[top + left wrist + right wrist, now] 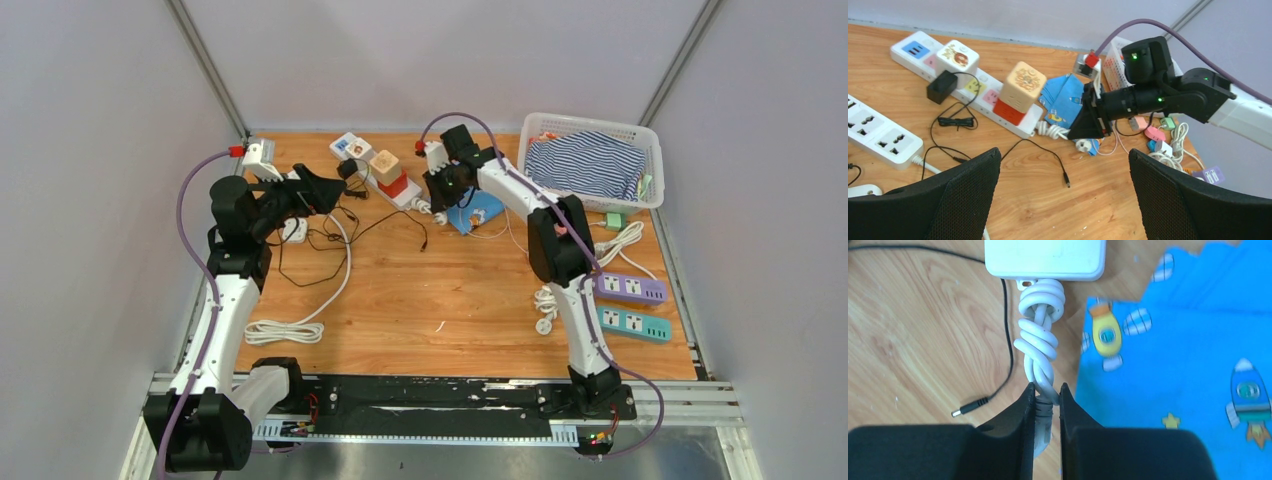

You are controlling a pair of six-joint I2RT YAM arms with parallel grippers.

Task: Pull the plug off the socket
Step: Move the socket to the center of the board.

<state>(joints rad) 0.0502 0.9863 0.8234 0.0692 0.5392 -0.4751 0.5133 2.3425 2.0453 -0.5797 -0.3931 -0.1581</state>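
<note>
- Between the right pincer's (pixel 1046 390) jaws, shut tight, the white cord (pixel 1040 335) is pinched just below its knot.
- Straight beyond the tips, the strip (pixel 1045 260) is met by that cord.
- Right of the tips, a blue cloth (pixel 1173 365) is spread; left of them, a black jack (pixel 970 407) is laid.
- Ahead of the left pincer (pixel 1064 152), which is wide open and empty, the cube plug (pixel 1018 92) is seated in the strip, at the end nearest the right pincer.
</note>
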